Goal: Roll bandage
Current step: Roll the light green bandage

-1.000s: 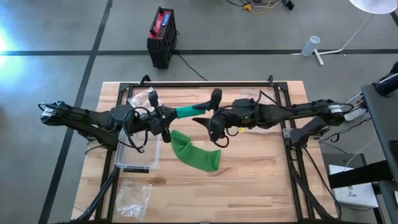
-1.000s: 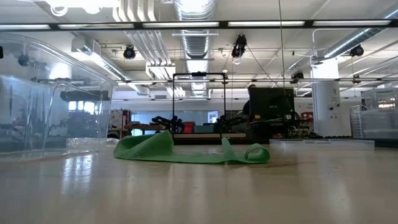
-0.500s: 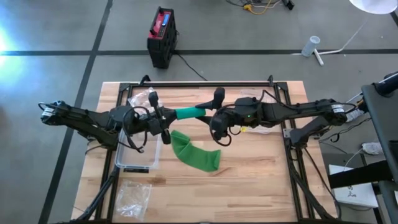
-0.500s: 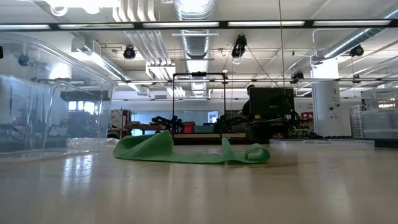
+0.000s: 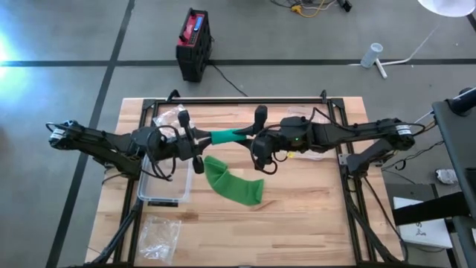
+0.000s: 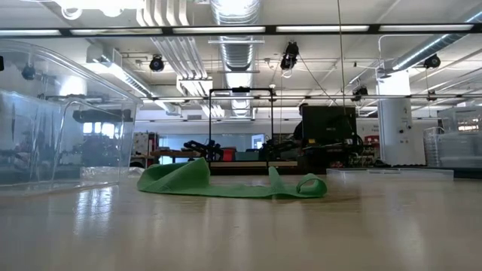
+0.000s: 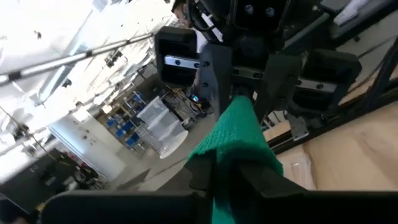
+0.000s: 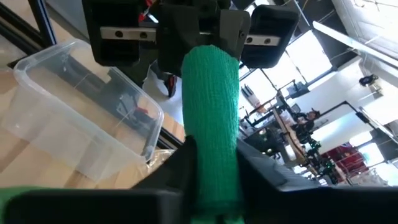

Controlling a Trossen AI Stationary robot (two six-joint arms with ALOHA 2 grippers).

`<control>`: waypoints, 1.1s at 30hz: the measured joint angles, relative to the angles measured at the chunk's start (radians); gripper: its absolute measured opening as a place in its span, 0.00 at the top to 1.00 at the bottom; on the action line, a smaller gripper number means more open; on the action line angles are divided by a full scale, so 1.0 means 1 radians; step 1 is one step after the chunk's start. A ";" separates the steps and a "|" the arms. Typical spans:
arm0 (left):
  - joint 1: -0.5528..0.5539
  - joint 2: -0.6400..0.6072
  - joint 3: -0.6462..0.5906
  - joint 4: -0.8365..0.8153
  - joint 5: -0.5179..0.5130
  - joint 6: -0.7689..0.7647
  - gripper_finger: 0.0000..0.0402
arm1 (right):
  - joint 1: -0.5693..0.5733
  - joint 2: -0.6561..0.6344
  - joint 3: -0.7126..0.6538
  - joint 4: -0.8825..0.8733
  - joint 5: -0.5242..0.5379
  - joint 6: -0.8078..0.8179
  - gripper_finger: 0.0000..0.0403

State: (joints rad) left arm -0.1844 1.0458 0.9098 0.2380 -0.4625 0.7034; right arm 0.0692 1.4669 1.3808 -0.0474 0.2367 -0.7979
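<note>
Bandage [image 5: 223,135] hung stretched between both grippers above the table [image 5: 312,208], separate green cloth lying below. Left gripper [image 5: 199,138] was clamped on one end; right gripper [image 5: 249,137] pinched the other, probably keeping the span taut for winding.

Both dark arms reach inward from opposite sides and meet nose to nose near the middle, raised above the surface. The left pincer [image 5: 199,138] points toward the right arm with its fingers [image 7: 202,171] pressed closed on the green bandage [image 5: 223,135]. The right pincer [image 5: 250,135] faces it, its fingers [image 8: 180,163] drawn in tight against the same bandage from the other end.
</note>
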 joint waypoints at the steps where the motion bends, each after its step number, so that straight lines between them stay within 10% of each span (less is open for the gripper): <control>1: 0.000 0.000 0.010 -0.014 0.000 -0.023 0.92 | 0.000 -0.001 0.000 0.001 -0.001 0.003 0.85; 14: 0.000 -0.001 0.100 -0.273 0.001 -0.172 0.68 | 0.004 -0.089 -0.002 -0.080 -0.075 0.101 0.94; 33: 0.057 0.015 -0.188 0.321 0.169 -0.344 0.63 | 0.007 -0.116 -0.002 -0.010 -0.132 0.158 0.94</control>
State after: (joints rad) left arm -0.1278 1.0610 0.7222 0.5591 -0.2937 0.3590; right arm 0.0765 1.3506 1.3788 -0.0572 0.1048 -0.6396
